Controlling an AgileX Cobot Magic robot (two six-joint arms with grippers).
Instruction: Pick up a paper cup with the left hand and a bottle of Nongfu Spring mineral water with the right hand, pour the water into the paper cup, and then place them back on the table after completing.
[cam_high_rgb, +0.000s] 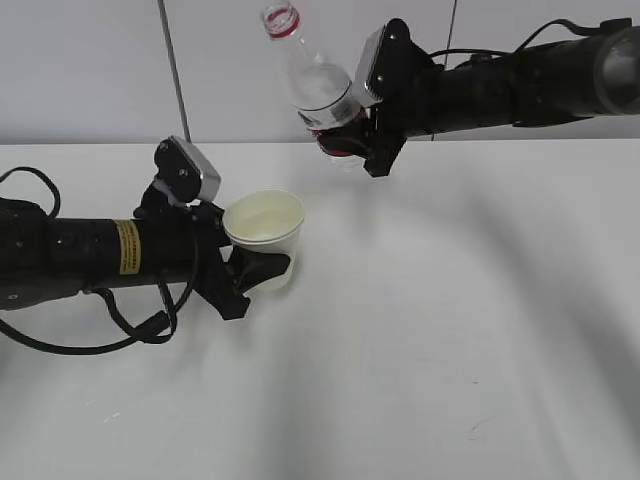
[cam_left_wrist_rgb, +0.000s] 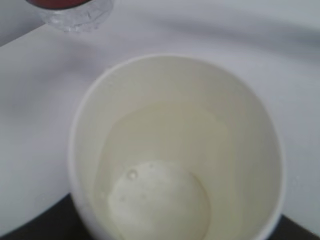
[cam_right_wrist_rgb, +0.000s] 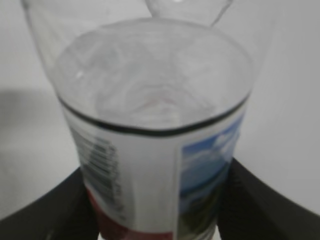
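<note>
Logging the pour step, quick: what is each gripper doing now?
Left gripper: closed on the paper cup.
Right gripper: closed on the water bottle.

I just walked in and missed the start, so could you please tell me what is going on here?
A two-armed robot is handling a drink. The left pincer grips a paper cup, tilted slightly, above the white table; the left wrist view shows some water in its bottom. The right pincer holds a clear water bottle raised in the air, mouth up and leaning left, cap on. Nothing is pouring at this moment.
</note>
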